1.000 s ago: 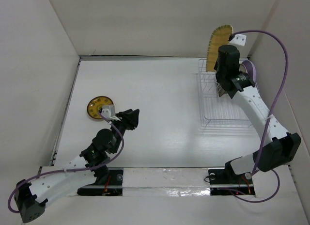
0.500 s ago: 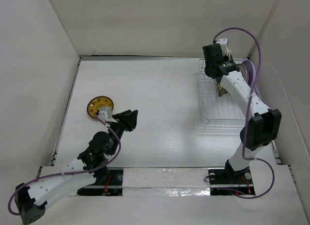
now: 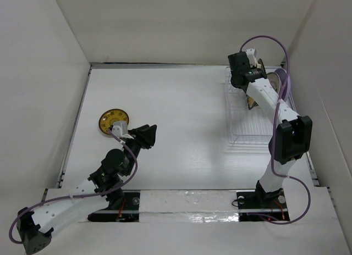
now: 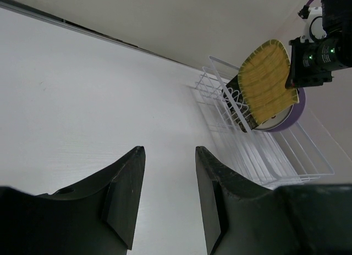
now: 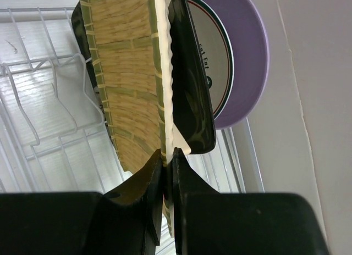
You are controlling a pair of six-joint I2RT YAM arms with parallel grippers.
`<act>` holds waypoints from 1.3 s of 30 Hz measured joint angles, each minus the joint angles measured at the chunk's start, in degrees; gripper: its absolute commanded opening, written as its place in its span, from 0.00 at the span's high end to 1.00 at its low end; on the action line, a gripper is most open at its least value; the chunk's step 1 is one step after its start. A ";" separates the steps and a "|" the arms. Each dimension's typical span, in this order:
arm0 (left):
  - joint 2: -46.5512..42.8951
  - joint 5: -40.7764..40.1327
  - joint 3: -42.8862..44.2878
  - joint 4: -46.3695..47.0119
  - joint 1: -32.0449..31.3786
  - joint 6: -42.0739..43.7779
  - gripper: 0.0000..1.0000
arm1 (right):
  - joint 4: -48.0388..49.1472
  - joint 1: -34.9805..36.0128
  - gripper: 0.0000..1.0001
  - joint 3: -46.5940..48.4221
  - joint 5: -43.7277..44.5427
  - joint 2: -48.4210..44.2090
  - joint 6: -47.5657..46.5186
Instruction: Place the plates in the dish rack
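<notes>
The white wire dish rack stands at the right of the table. My right gripper is shut on the rim of the yellow woven-pattern plate, holding it on edge over the rack's far end. That plate stands right against the black rectangular plate. Behind them a lavender plate stands in the rack. A brown-gold round plate lies flat at the left. Just right of it my left gripper hovers open, with nothing between its fingers.
White walls enclose the table on the left, the back and the right, and the rack sits close to the right wall. The near part of the rack holds no plates. Purple cables loop over both arms.
My right arm has swung the yellow plate down from above the back wall to the rack, beside the black plate. The left arm has barely shifted.
</notes>
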 measured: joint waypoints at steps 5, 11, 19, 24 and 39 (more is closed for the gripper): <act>1.01 -0.02 0.00 0.02 0.00 0.00 0.61 | 0.52 -0.09 1.00 -0.04 -0.55 0.00 -0.04; 1.49 -0.13 0.00 0.02 0.00 0.02 0.61 | 1.84 -0.59 1.00 -0.07 -1.70 2.64 -0.11; 1.55 -0.28 0.00 0.02 0.00 0.02 0.61 | 3.58 -0.46 0.84 -0.87 -3.15 7.85 -0.26; 2.12 -0.42 0.00 0.33 0.00 0.00 0.60 | 5.27 -0.46 0.42 -1.46 -3.37 7.54 0.46; 16.79 -2.32 5.75 -0.66 2.10 -7.34 0.61 | 22.14 7.96 0.56 -26.47 -12.41 -28.85 10.75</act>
